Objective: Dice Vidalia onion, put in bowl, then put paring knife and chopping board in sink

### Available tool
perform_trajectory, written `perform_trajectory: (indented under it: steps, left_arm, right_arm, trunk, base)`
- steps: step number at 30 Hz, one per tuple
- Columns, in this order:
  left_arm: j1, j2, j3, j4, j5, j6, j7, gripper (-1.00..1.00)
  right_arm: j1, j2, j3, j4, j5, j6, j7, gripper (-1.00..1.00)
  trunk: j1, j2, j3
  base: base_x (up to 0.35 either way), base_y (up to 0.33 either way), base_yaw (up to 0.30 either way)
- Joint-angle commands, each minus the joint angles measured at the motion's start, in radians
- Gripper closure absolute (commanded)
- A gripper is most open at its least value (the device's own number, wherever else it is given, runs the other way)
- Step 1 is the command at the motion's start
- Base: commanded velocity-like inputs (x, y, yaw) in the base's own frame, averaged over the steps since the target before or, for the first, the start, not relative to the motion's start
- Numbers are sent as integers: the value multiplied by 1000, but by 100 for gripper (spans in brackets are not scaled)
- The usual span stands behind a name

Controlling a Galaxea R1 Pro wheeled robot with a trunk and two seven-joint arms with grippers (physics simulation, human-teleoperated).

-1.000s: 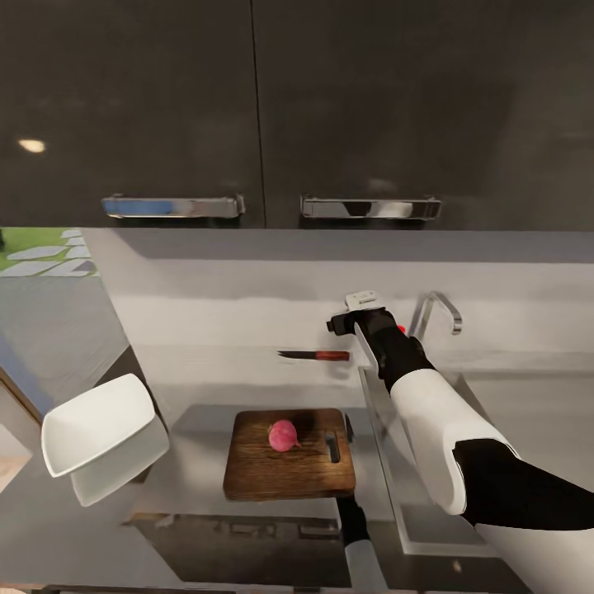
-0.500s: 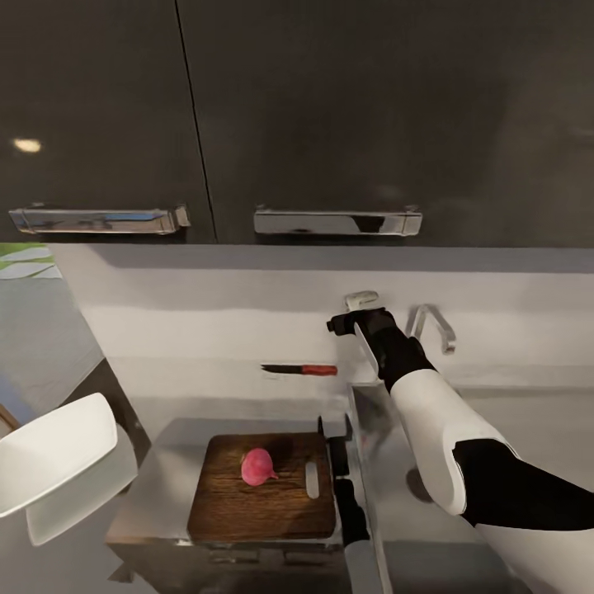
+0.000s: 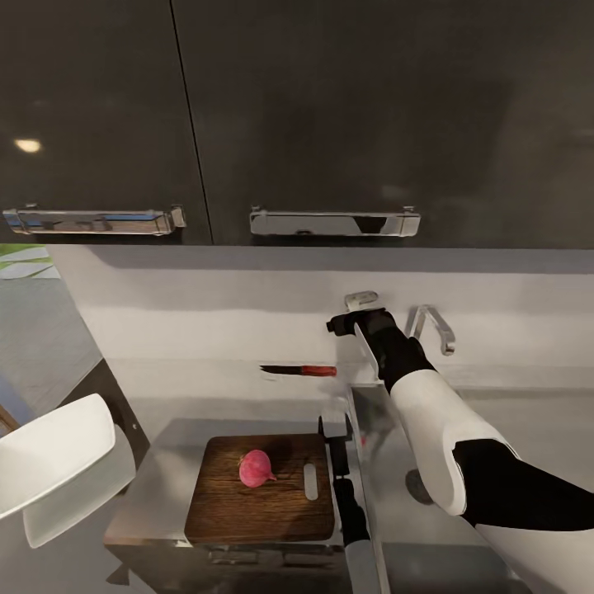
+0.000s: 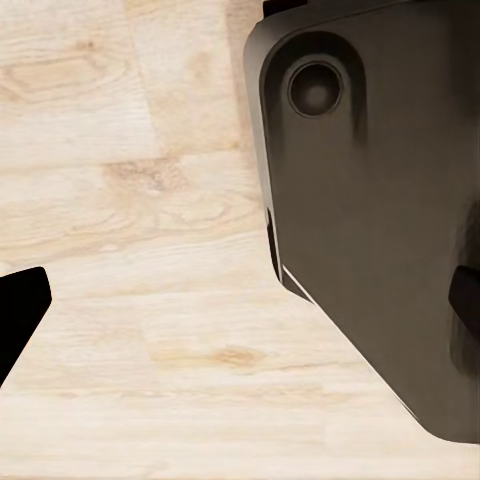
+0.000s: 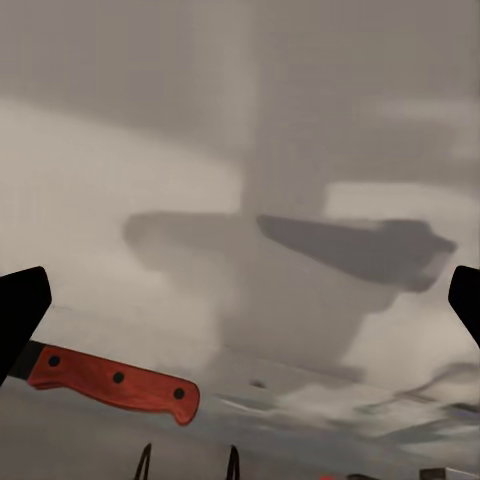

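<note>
Crosswise, paring knife point(image 3: 299, 370), blade leftward.

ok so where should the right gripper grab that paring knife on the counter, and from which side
Grip the paring knife by its red-brown handle, not the dark blade. It lies flat on the countertop near the backsplash, handle toward the sink, blade pointing away. The right gripper hovers just beyond the handle end, so coming down from above, fingers astride the handle, looks easiest.

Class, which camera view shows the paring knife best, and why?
The head view: the whole paring knife lies on the countertop, blade and handle visible. The right wrist view catches just its red-brown handle; the left wrist view faces wooden flooring.
</note>
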Motion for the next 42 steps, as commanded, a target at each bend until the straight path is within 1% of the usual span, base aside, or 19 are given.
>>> perform_trajectory:
  steps: [1, 10, 16, 22, 28, 39, 42]
  left_arm:
    - [-1, 0, -8, 0, 9, 3, 1, -100]
    - [-1, -1, -8, 1, 9, 3, 1, -100]
    - [-1, -1, -8, 1, 9, 3, 1, -100]
    - [-1, 0, -8, 0, 9, 3, 1, -100]
    - [-1, -1, -8, 1, 9, 3, 1, -100]
    - [-1, 0, -8, 1, 9, 3, 1, -100]
    - [-1, 0, -8, 1, 9, 3, 1, -100]
  right_arm:
    - [-1, 0, 0, -1, 10, 5, 6, -100]
    - [3, 0, 0, 3, 10, 5, 8, -100]
    - [4, 0, 0, 49, 13, 0, 9, -100]
    - [4, 0, 1, 101, 15, -59, 11, -100]
    - [3, 0, 1, 149, 16, -100, 13, -100]
    - [4, 0, 6, 167, 14, -115, 22, -100]
    - [4, 0, 6, 168, 14, -116, 58, -100]
  trunk:
    - [1, -2, -2]
    - [1, -2, -2]
    - [1, -2, -2]
    - [1, -2, -2]
    - [1, -2, -2]
    - [1, -2, -2]
    - [1, -2, -2]
  base:
    - [0, 0, 0]
    - [0, 0, 0]
    - [0, 0, 0]
    - [0, 0, 0]
    - [0, 0, 0]
    - [0, 0, 0]
    - [0, 0, 0]
